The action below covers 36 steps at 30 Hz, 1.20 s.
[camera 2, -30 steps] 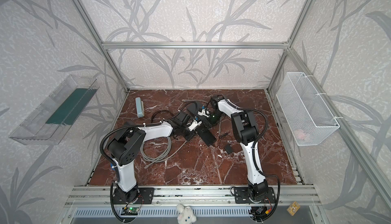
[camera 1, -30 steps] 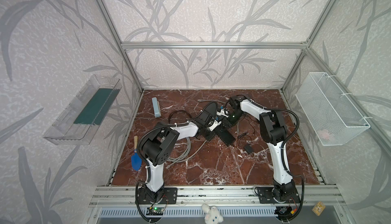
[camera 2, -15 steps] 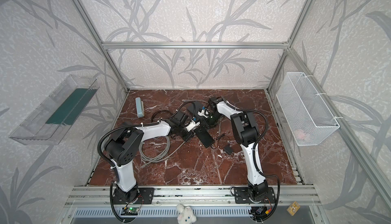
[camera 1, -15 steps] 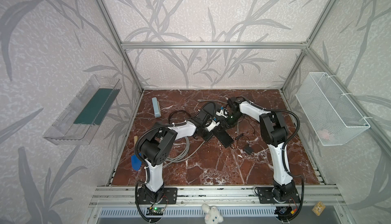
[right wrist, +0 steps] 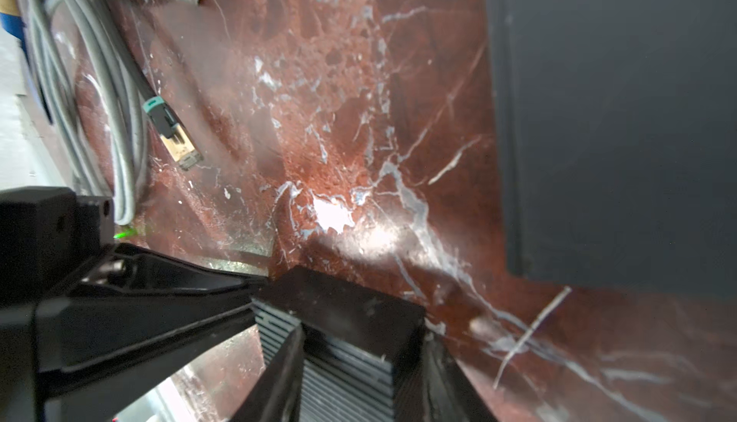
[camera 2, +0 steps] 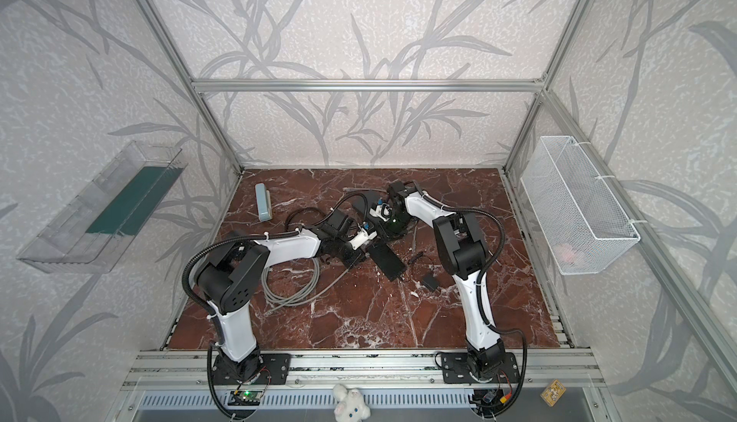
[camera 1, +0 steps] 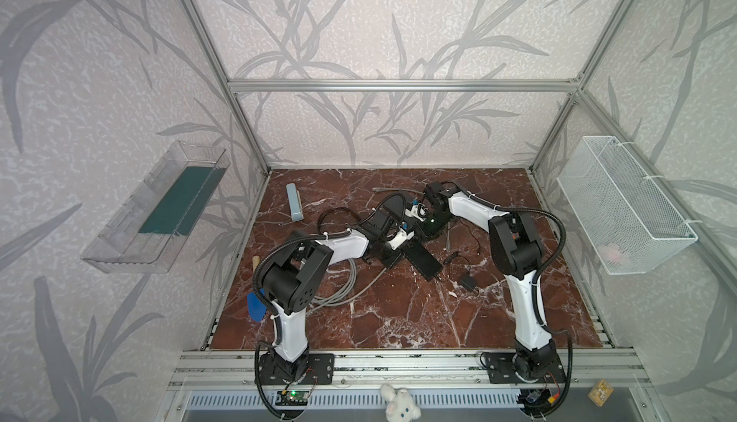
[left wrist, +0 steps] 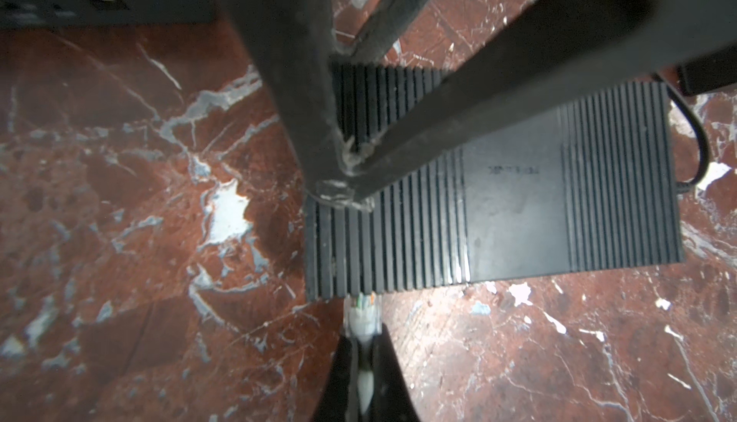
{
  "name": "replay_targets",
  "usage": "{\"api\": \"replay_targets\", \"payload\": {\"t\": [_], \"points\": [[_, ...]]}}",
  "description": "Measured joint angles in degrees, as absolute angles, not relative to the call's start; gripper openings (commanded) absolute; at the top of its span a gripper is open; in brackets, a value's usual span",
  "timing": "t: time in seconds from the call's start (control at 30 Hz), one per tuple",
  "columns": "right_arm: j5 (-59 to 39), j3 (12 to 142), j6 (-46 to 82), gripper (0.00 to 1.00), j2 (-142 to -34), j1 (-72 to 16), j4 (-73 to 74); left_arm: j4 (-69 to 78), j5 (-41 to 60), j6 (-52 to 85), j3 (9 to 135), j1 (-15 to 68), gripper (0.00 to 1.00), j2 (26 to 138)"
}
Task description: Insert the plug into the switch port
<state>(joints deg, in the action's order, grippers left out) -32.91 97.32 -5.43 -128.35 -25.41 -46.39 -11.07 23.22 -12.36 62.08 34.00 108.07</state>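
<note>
We are seeing the left gripper [left wrist: 362,344] clamping the clear plug [left wrist: 361,314] by its rear, the plug's tip meeting the long edge of the black ribbed switch [left wrist: 514,216] near one corner. The port is hiding under that edge, so how deep the plug is sitting is unclear. The right gripper [right wrist: 359,344] is straddling the switch's end; we cannot tell whether it is squeezing. A grey cable coil [right wrist: 79,81] and a teal-booted connector [right wrist: 171,132] are lying nearby on the marble table [camera 1: 399,312].
</note>
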Motion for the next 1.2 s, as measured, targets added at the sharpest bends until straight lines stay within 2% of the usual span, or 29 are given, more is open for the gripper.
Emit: {"api": "replay_targets", "payload": {"t": [0.17, 0.7, 1.2], "points": [[-31.92, 91.61, -6.52, 0.38, -124.77, -25.93, -40.66, -11.84, 23.07, -12.23, 61.82, 33.95, 0.06, 107.63], [-33.61, 90.24, -16.16, 0.36, -124.31, -27.07, -36.88, -16.40, 24.95, -12.75, 63.90, 32.77, 0.06, 108.47], [-34.65, 90.11, -15.03, 0.35, -124.42, -26.83, -36.71, -18.41, 25.50, -13.32, 64.14, 32.08, 0.08, 108.12]]}}
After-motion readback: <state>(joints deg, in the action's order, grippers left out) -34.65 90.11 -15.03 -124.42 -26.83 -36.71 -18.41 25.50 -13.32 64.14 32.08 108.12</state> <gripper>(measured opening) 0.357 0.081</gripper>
